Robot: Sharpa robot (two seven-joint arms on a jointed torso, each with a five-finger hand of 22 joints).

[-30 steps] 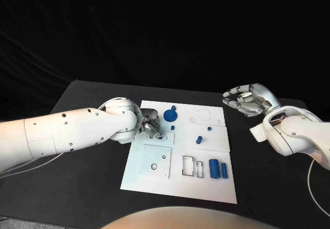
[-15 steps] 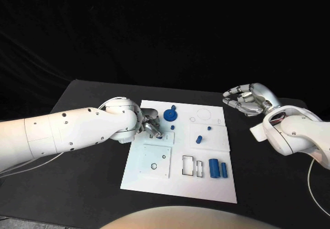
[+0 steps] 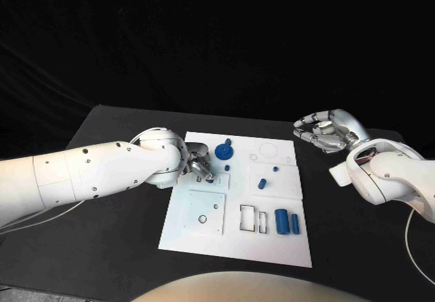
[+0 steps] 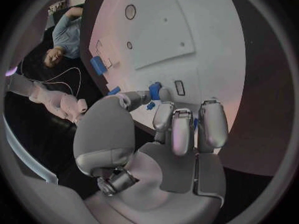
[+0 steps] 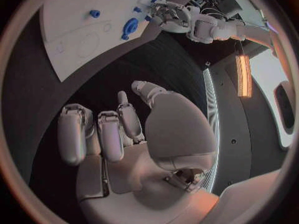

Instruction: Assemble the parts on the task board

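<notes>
The white task board (image 3: 272, 245) lies in the middle of the black table. My left hand (image 3: 200, 168) is over the board's upper left part. Its thumb and a finger pinch a small blue part (image 4: 154, 90) just above the board (image 4: 187, 35). A blue gear (image 3: 224, 151) sits right beside that hand. A small blue piece (image 3: 227, 168), a blue peg (image 3: 262, 184) and two blue cylinders (image 3: 287, 222) lie further along the board. My right hand (image 3: 326, 132) hovers off the board's far right corner, fingers curled in with nothing in them (image 5: 118, 129).
A raised white square plate (image 3: 204, 211) with small holes sits on the board's left half. Beside it are rectangular slots (image 3: 254, 218). Black table surface (image 3: 118, 239) lies bare on both sides of the board.
</notes>
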